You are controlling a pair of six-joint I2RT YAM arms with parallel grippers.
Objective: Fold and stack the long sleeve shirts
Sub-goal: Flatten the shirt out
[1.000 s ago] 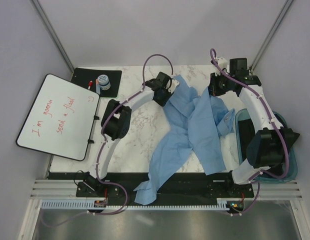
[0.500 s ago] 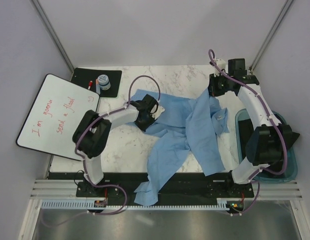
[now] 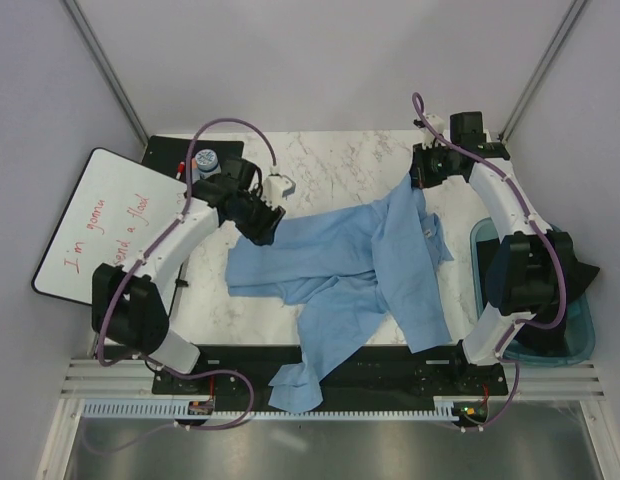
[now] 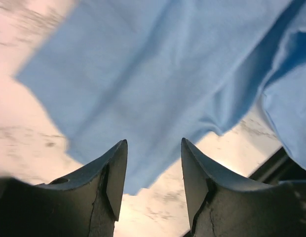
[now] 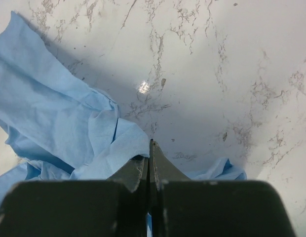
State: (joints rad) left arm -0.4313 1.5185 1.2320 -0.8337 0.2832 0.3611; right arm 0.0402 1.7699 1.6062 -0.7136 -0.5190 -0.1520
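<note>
A light-blue long sleeve shirt (image 3: 340,270) lies crumpled and spread across the marble table (image 3: 320,160). One sleeve (image 3: 295,380) hangs over the front edge. My left gripper (image 3: 263,228) hovers at the shirt's upper left edge. In the left wrist view the left gripper (image 4: 154,143) is open and empty, above the cloth (image 4: 158,74). My right gripper (image 3: 422,180) is at the back right, shut on a fold of the shirt. In the right wrist view the right gripper (image 5: 150,144) is closed, with cloth (image 5: 108,143) pinched at its tips.
A whiteboard (image 3: 115,235) with red writing lies over the table's left edge. A black mat (image 3: 170,152) at the back left holds a small jar (image 3: 206,163) and a red marker (image 3: 180,167). A teal bin (image 3: 580,340) stands at the right edge.
My left gripper dragged the shirt's cloth from the back centre to the left, spreading it out, then opened and let go. My right gripper stayed at the back right, holding on.
</note>
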